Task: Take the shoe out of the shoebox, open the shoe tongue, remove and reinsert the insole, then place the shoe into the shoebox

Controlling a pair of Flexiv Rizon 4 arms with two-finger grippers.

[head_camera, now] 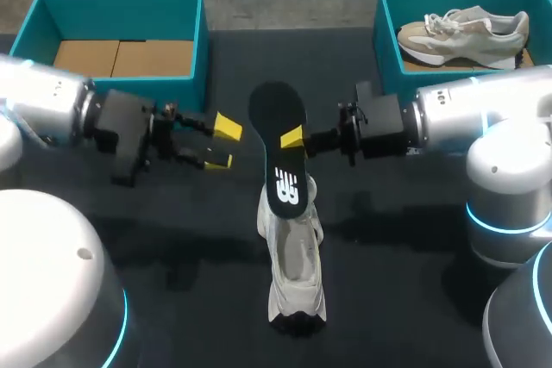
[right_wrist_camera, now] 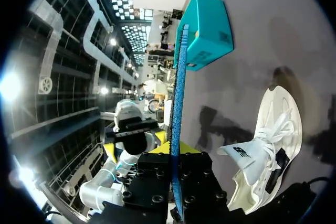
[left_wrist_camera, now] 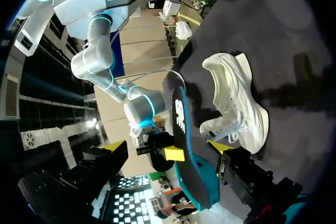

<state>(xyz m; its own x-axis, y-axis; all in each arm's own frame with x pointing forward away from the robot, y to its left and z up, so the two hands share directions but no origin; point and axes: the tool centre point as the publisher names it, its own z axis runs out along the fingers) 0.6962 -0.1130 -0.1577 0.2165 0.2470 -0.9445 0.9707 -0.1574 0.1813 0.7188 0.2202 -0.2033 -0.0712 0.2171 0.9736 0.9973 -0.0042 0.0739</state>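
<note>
Insole point(head_camera: 278, 109) is hanging in the right tool point(head_camera: 293, 138), which is clamping it at mid-length, its lower end just over the white shoe point(head_camera: 295, 277) lying on the bench point(head_camera: 172, 239). The left tool point(head_camera: 222, 144) is hovering close beside it, fingers spread and grasping nothing. By my reading we are sitting mid remove-and-reinsert, and the next move is calling for that lower end to be steered into the shoe's mouth, probably with the left tool steadying the shoe.

both arms point(head_camera: 43, 101) silver-white with glowing cyan joint rings point(head_camera: 496, 223), black screw-studded wrist blocks point(head_camera: 384, 127), and yellow-tipped pincer fingers point(head_camera: 228, 127).
</note>
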